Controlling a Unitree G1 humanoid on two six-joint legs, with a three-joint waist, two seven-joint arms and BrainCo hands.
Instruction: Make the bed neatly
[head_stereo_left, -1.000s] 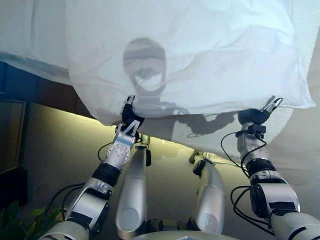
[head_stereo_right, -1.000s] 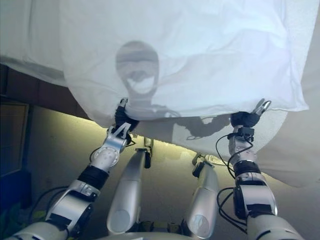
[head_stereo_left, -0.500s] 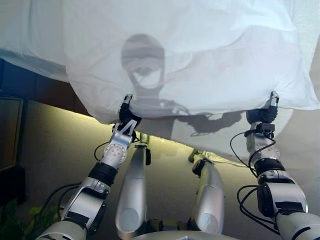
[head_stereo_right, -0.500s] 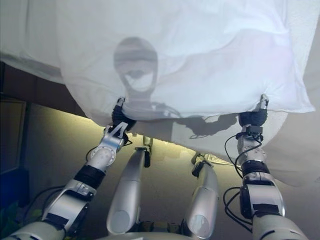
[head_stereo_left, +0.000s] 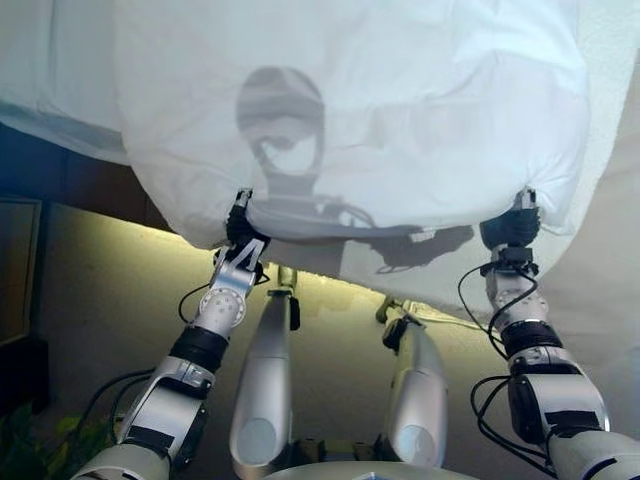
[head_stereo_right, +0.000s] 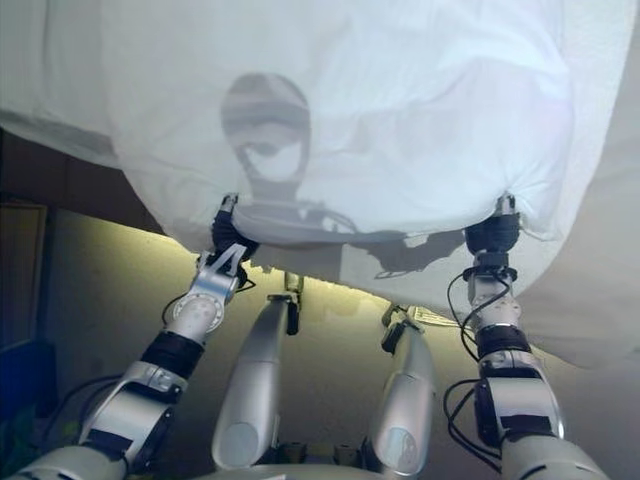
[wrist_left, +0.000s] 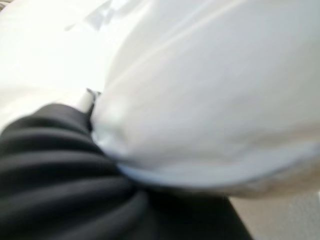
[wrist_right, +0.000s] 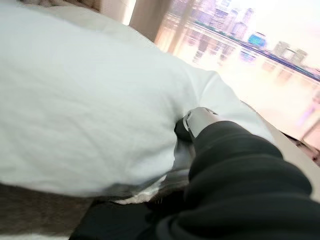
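Observation:
A large white pillow (head_stereo_left: 350, 110) lies in front of me, on the white bed sheet (head_stereo_left: 600, 270). My left hand (head_stereo_left: 240, 222) grips the pillow's near edge at its left end, the fingertips showing on the cloth. My right hand (head_stereo_left: 512, 225) grips the near edge at its right end. In the right wrist view a fingertip (wrist_right: 196, 119) presses into the pillow (wrist_right: 85, 110). In the left wrist view the pillow (wrist_left: 215, 90) bulges over the hand's dark cover (wrist_left: 60, 155).
The sheet hangs down below the pillow's near edge (head_stereo_left: 440, 285) and spreads to the right. A dark bed frame (head_stereo_left: 70, 170) shows at the left under the bedding. Beige floor (head_stereo_left: 110, 290) lies below. A window with a city view (wrist_right: 250, 45) shows in the right wrist view.
My right hand's fingers, spread out at the pillow's right corner a second ago, have closed into the cloth and moved inward. The pillow's right end has bunched and drawn to the left.

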